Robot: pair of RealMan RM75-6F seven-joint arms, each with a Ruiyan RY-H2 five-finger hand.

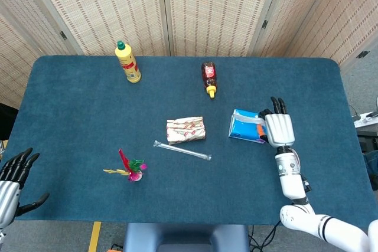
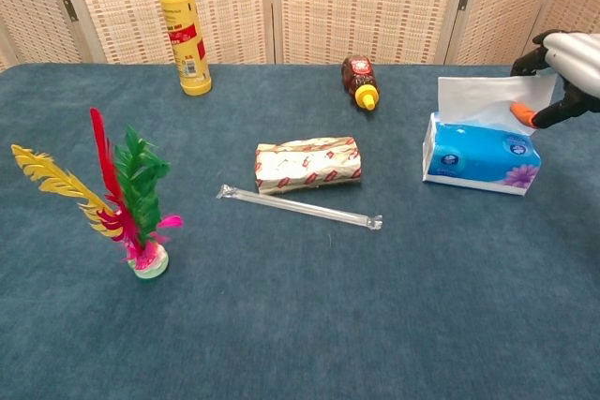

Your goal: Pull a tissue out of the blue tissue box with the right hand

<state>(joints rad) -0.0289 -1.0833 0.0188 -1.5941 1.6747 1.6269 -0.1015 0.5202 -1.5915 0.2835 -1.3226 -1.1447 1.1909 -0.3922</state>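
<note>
Right at the right hand, the tissue stands up from the blue tissue box, pinched at its right side by the fingers. Best bet: pull straight up so the box stays put on the desk. Box print's too small to read. Left hand idles open, well apart.

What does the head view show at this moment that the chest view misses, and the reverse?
Head view only: the left hand at the table's near-left corner, and the right forearm. Chest view only: the white tissue standing tall out of the blue tissue box, right hand pinching its edge. Both: yellow squeeze bottle, brown sauce bottle, feather shuttlecock.
</note>
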